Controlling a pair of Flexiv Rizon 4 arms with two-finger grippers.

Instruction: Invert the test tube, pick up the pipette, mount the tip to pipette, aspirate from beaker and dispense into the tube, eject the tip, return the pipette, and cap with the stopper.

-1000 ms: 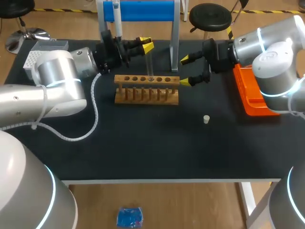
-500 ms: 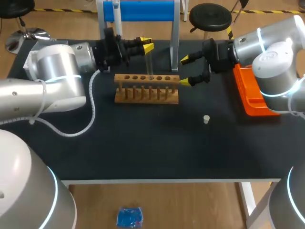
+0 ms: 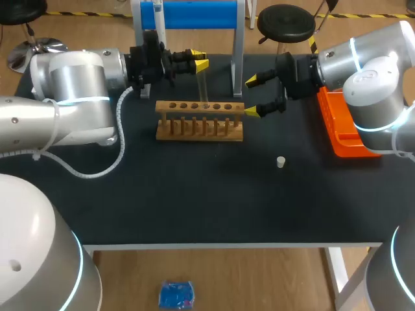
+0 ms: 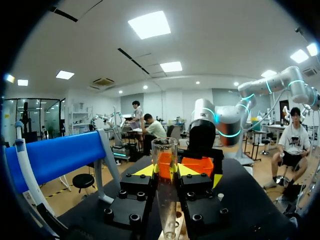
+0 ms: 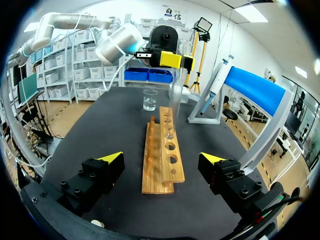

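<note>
Test tube (image 3: pixel 203 87) sits clenched in the left tool (image 3: pixel 198 63) over the wooden rack (image 3: pixel 200 120). Best keep it vertical, centred on one hole. Right tool (image 3: pixel 251 96) hangs released.

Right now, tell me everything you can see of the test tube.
The test tube is a clear, glass-looking cylinder, apparently empty. It stands upright with its open, rimmed mouth up and its rounded end down. The left gripper is shut on its upper part, one yellow-tipped finger on each side just below the mouth. Its lower end is at a hole of the wooden rack; whether it rests inside or hangs just above, I cannot tell. Nothing else touches it.
</note>
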